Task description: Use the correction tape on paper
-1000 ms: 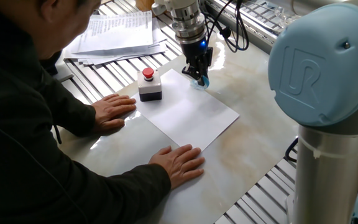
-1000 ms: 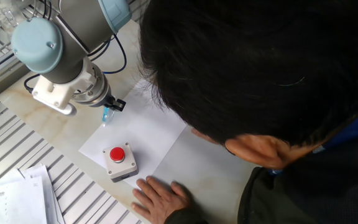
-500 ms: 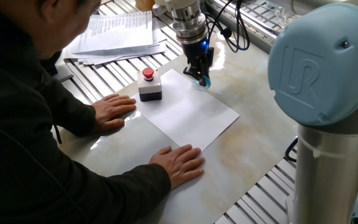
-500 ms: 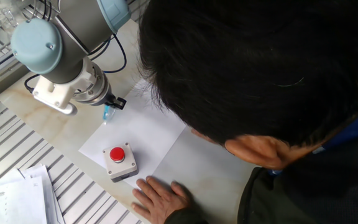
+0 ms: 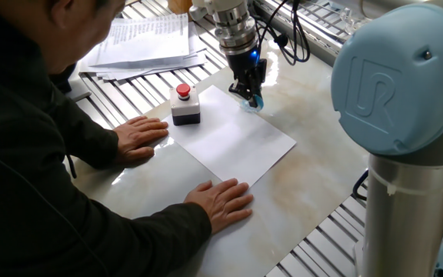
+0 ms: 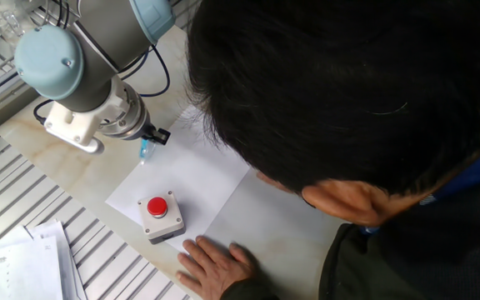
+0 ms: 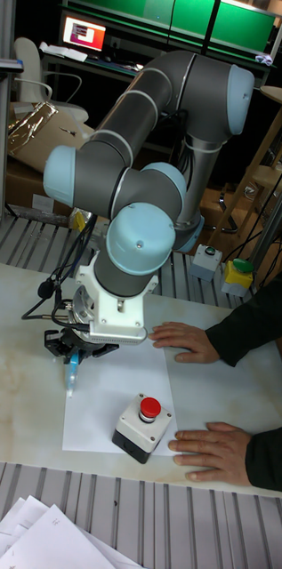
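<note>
The white paper lies flat on the marble table. Over its far edge my gripper points down, shut on the light-blue correction tape. The tape's tip sits at the paper's edge; contact with the sheet cannot be told. In the tall fixed view the tape hangs just below the fingers at the sheet's left edge.
A grey box with a red button stands on the paper's corner. A person's two hands press the sheet's near edges; the head fills much of the other fixed view. Printed pages lie behind.
The gripper with the correction tape has crept a little along the paper's far edge, to the right in one fixed view. Hands and button box have stayed still.
</note>
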Controlling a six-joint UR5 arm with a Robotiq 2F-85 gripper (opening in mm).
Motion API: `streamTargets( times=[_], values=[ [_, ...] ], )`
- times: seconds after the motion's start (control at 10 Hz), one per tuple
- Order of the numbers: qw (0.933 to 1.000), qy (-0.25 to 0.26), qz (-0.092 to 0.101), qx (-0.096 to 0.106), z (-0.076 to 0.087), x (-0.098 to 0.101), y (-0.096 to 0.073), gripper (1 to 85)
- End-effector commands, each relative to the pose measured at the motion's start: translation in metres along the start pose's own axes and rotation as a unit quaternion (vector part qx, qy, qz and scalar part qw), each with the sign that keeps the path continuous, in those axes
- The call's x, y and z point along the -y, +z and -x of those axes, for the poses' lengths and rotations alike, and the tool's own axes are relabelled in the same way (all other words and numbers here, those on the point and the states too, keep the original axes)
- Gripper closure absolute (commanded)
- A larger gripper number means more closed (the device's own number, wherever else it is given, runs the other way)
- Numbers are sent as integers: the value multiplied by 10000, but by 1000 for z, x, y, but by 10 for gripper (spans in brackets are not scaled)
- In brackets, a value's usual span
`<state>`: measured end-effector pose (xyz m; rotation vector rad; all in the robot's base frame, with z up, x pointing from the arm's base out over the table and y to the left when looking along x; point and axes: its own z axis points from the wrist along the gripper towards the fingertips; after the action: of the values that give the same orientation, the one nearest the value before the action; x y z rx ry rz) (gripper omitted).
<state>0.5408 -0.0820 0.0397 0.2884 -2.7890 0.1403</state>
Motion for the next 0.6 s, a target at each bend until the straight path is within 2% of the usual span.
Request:
streamTargets(
  times=[0.0, 0.3, 0.5],
  values=[
    [9999, 52, 38, 80, 6, -4, -4, 840],
    [9998, 45, -41, 196, 18, -5, -11, 840],
    [9994, 38, -32, 355, 30, -10, -15, 840]
  ],
)
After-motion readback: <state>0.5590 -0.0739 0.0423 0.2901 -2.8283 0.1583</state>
